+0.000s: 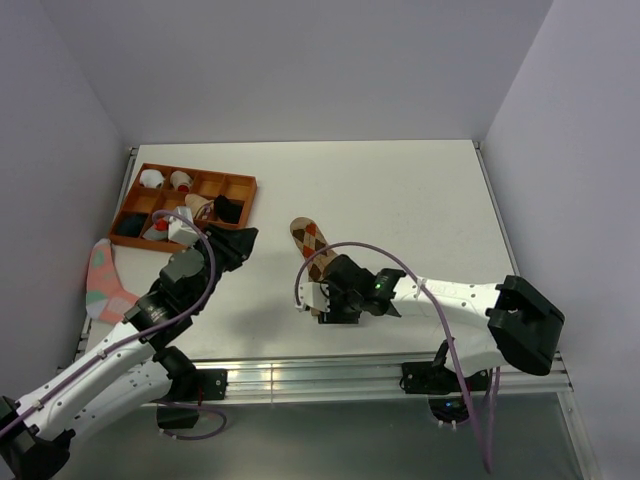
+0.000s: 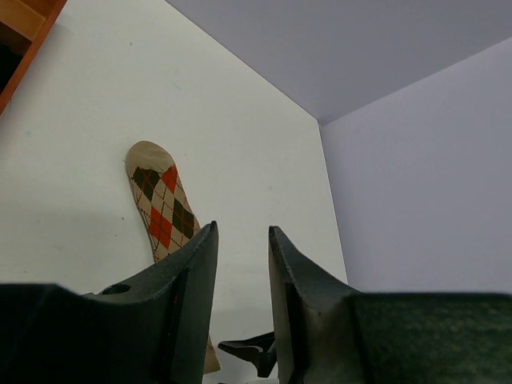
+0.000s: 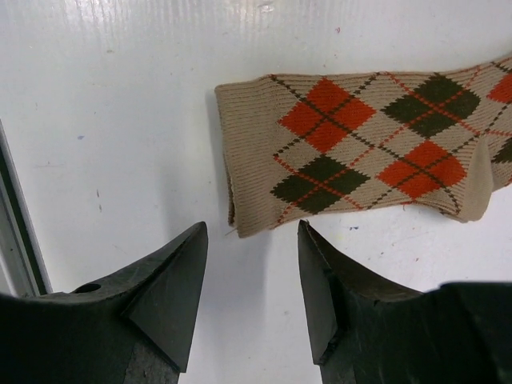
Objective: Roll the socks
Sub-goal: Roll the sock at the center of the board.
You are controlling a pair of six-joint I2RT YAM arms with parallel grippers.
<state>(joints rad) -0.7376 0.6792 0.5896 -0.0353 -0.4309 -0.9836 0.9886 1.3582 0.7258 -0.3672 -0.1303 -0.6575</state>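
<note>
Top external view, from left to right: a pink sock lies at 9 o'clock on the table, and an orange tray stands at 10 o'clock. The red sock I cannot find with certainty; small red and white pieces sit in the tray, but they are too small to name.

The left gripper hangs just at 4 o'clock of the tray. In its wrist view the left gripper shows a narrow gap between the jaws with nothing inside.

The argyle sock lies flat near the table centre, its toe toward 11 o'clock and its cuff toward 5 o'clock. The right gripper is over the cuff end. In the right wrist view the jaws stand moderately apart and empty, and the argyle sock begins just at 1 o'clock of the right gripper.

The risks, in my judgement:
- If the jaws close here, they may pinch only the table or one layer of the cuff.
- The table looks smooth, so the sock may slide instead of rolling, because nothing pins the toe.
- The left gripper is well apart from the sock, so a started roll could open again.
</note>
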